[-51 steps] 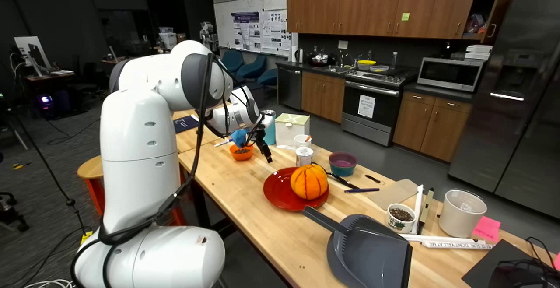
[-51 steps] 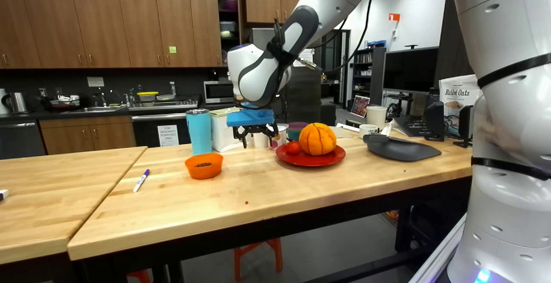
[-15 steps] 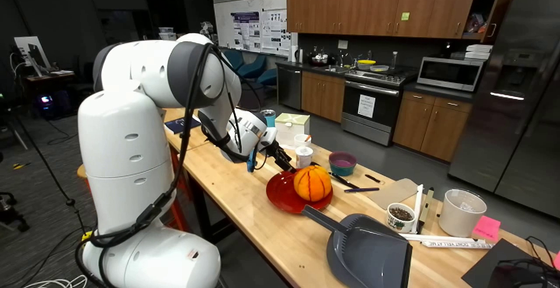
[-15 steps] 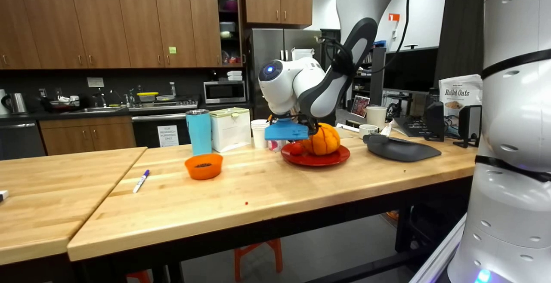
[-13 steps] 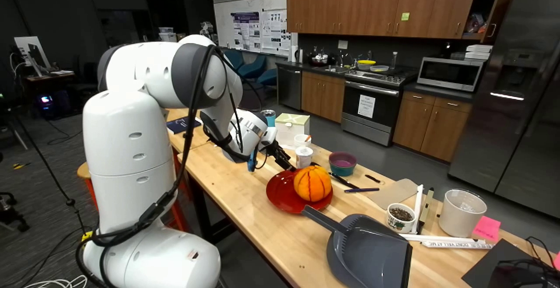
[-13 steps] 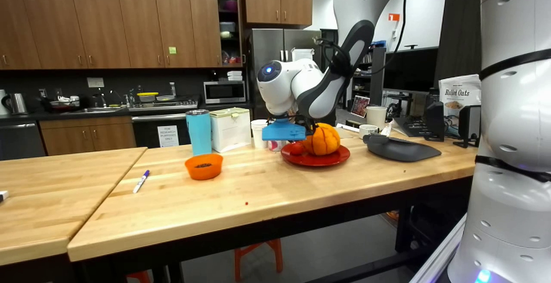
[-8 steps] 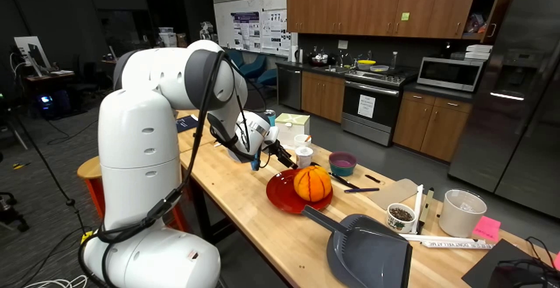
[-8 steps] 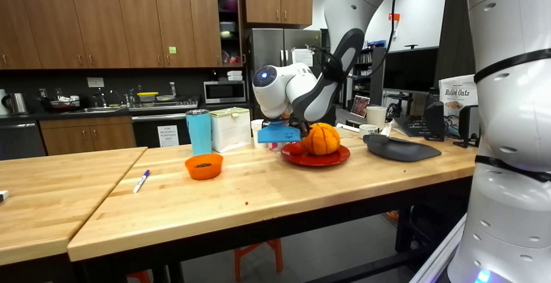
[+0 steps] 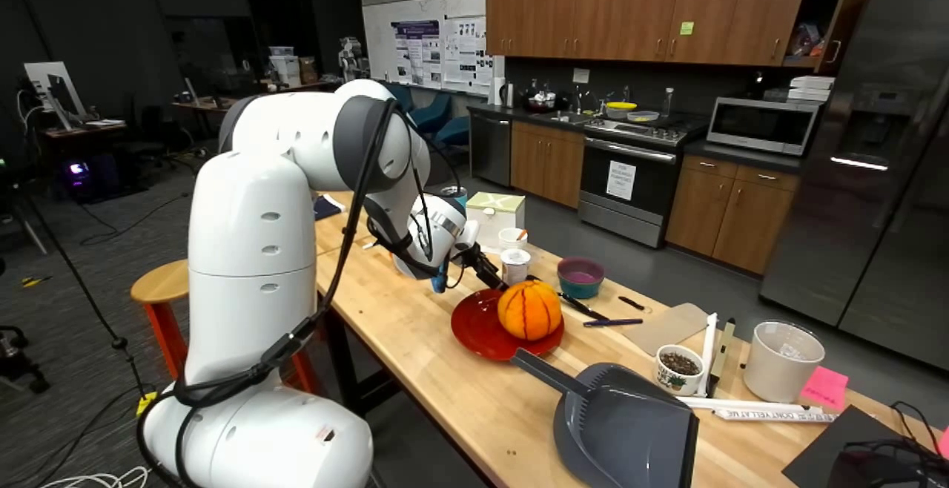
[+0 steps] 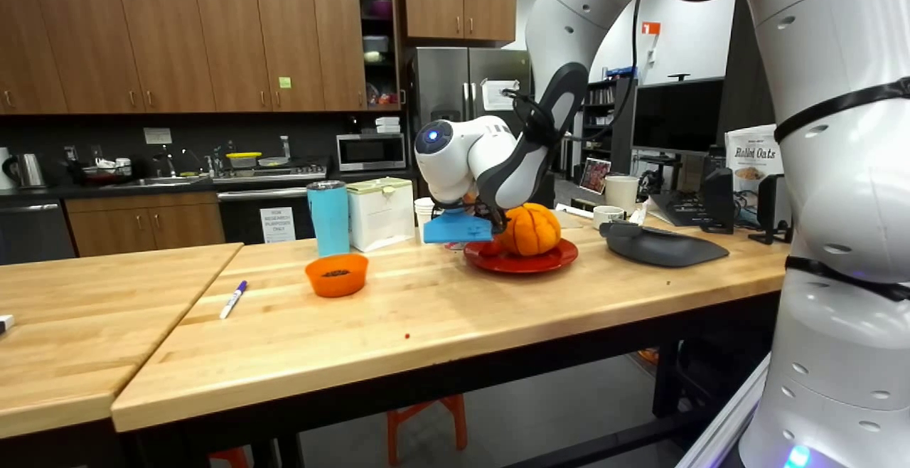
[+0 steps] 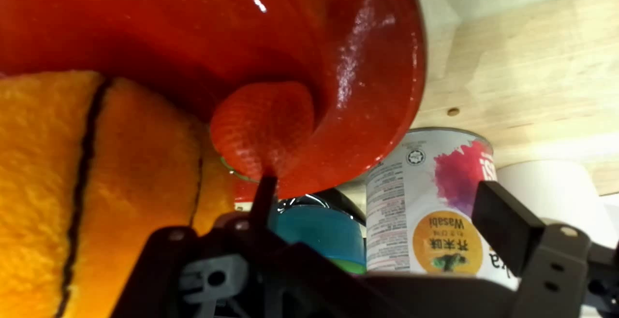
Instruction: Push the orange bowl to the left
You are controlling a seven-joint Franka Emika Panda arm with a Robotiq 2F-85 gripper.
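The orange bowl (image 10: 337, 286) is seen whole in an exterior view, upright on the table (image 10: 320, 354); in an exterior view it is all but covered by the arm (image 9: 256, 243). The gripper (image 11: 376, 185) is shown in the wrist view with its fingers set wide apart, near the rim of the red plate (image 11: 367, 105); in an exterior view it is mostly masked by a blue piece (image 10: 457, 228) on the wrist. Whether the red fruit-shaped thing (image 11: 263, 124) is touched by a finger cannot be told. The ribbed orange ball (image 11: 135, 163) is cut off by the wrist view's edge, and the teal bowl (image 11: 319, 231) is partly screened by a finger.

A little dark material (image 10: 335, 273) is held in the orange bowl. The ball and the red fruit-shaped thing are carried on the plate. Dark grains (image 9: 680, 363) are held in the white pot (image 9: 678, 383); the contents of the blue tumbler (image 10: 329, 222) cannot be seen.

The orange bowl is set well in from the table's near edge, with the tumbler near behind it. Toward that view's left, a marker (image 10: 233, 299) is laid between the bowl and the seam (image 10: 188, 311) of two tabletops. Toward its right, bare wood is seen as far as the plate, and the gripper is held well apart from the bowl.
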